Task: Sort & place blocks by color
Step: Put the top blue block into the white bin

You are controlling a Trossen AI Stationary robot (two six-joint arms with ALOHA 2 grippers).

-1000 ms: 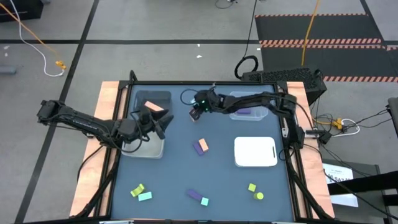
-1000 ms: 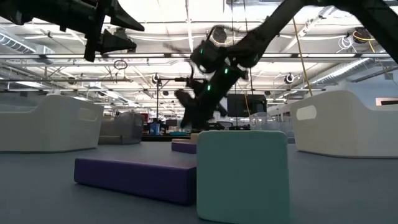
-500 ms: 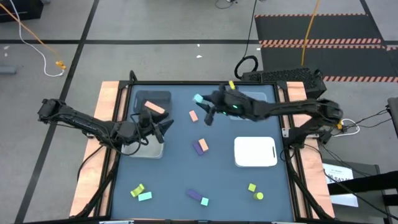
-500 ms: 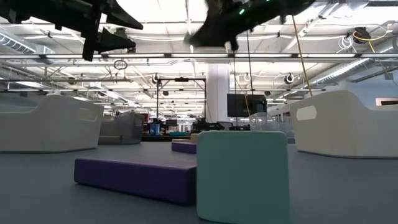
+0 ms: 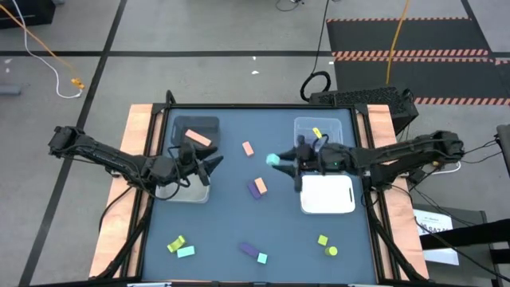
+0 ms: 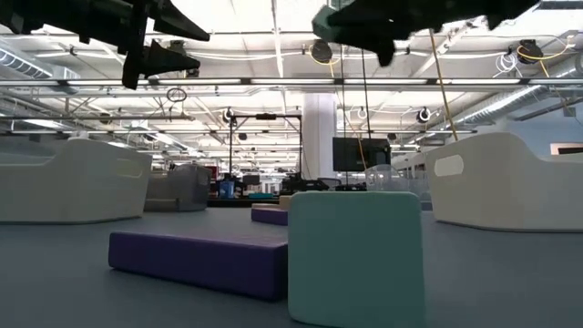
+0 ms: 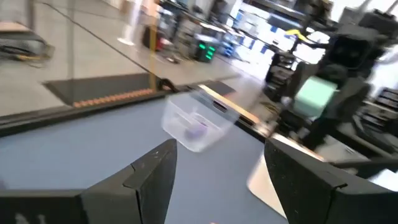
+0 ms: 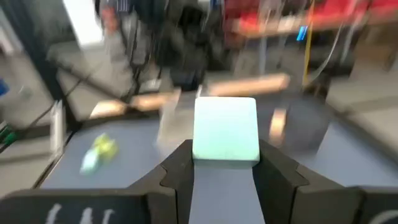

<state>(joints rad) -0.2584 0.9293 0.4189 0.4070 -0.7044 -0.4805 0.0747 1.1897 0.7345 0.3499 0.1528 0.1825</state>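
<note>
My right gripper (image 5: pixel 277 162) hangs above the table's middle, left of the white bin (image 5: pixel 328 209), shut on a light teal block (image 8: pixel 226 127). My left gripper (image 5: pixel 213 163) is open and empty (image 7: pixel 217 165), raised over the right edge of the clear bin (image 5: pixel 190 193) on the table's left. A salmon block (image 5: pixel 248 148) lies on the mat. So do a purple and salmon pair (image 5: pixel 256 187), a yellow-green and teal pair (image 5: pixel 180 247), a purple and teal pair (image 5: pixel 255 253) and two yellow-green pieces (image 5: pixel 327 245). Another salmon block (image 5: pixel 199 139) lies in the dark grey bin (image 5: pixel 195 126). My right gripper pinches the teal block (image 5: pixel 272 159) between its two fingers (image 8: pixel 179 169), one on each of two opposite side faces. The fingers come about level from the table's right, pointing left. The block is lifted clear of the table and sticks out past the fingertips.
A second clear bin (image 5: pixel 319 131) at the far right holds a purple piece (image 7: pixel 198 129). In the low view a teal block (image 6: pixel 355 260) and a purple bar (image 6: pixel 196 260) fill the foreground. Bare mat lies between the blocks in the middle.
My right gripper has risen from low over the far middle of the table with the teal block, lifting it clear. It has swung toward the right and near side, to beside the white bin. The salmon block it stood over now shows on the mat.
</note>
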